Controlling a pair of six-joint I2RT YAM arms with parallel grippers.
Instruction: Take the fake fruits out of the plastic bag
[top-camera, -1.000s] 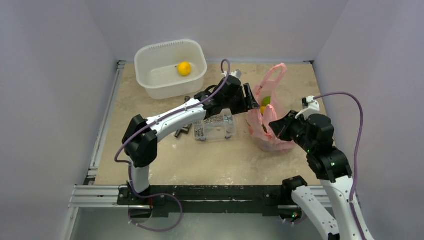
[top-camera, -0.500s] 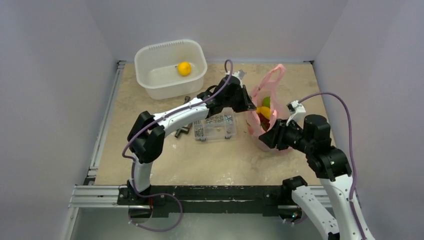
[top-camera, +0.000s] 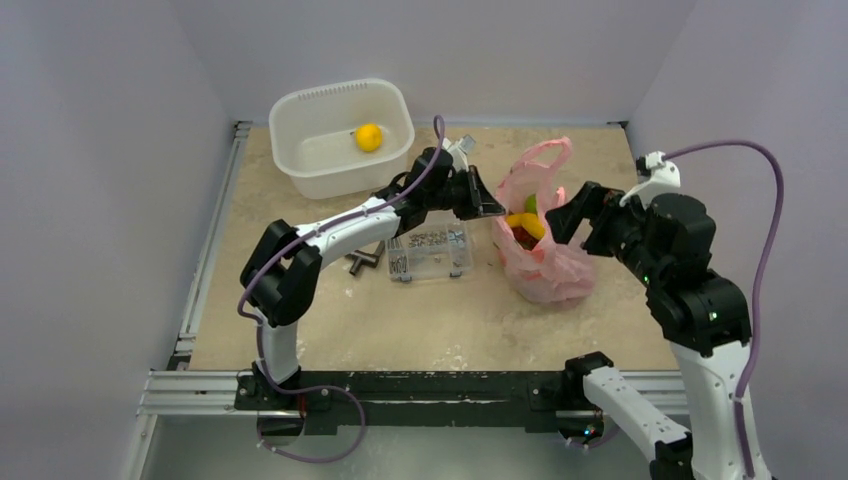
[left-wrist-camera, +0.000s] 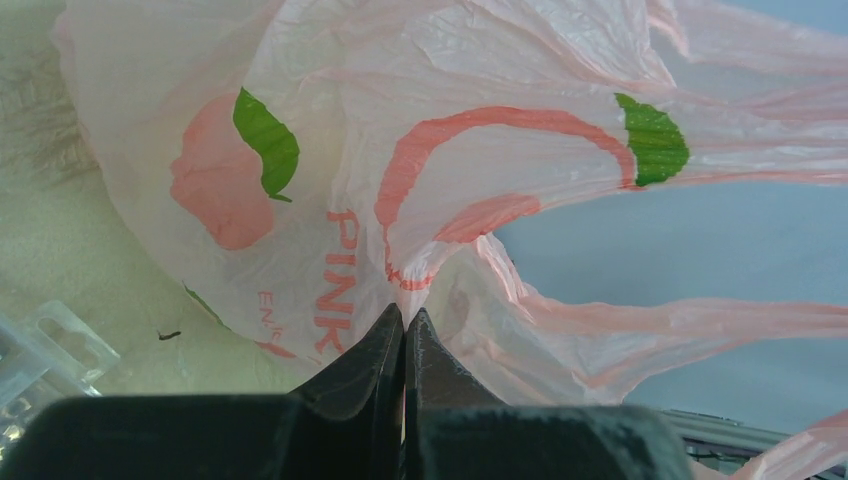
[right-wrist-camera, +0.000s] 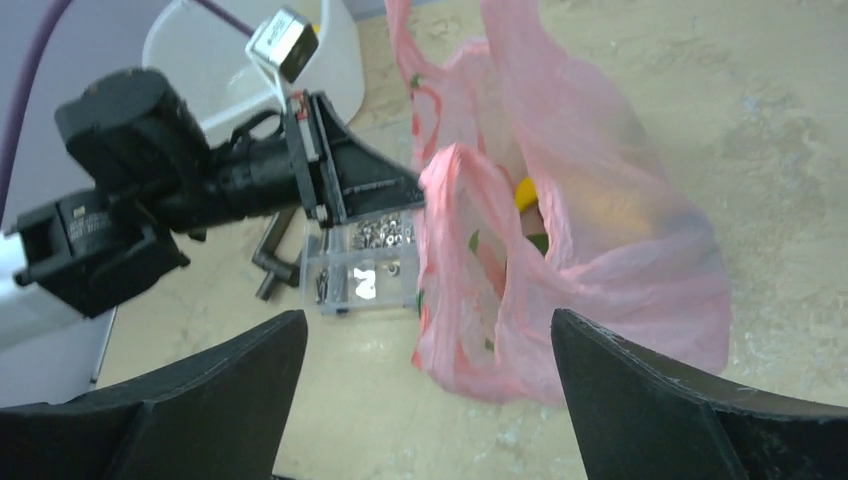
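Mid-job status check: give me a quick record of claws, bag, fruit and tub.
bag: on the table, mouth open
left claw: shut on the bag's rim
right claw: open, empty, near the bag's mouth
in bag: banana and lime visible; a dark red fruit too
tub: one yellow fruit inside
screw box: left of the bag

Lab test cell: blank walls (top-camera: 100, 150) (three sides), aluminium rail (top-camera: 190, 387).

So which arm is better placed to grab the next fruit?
Right. The right end effector is open, facing the mouth of the plastic bag where the banana shows; the left end effector is shut on its rim.
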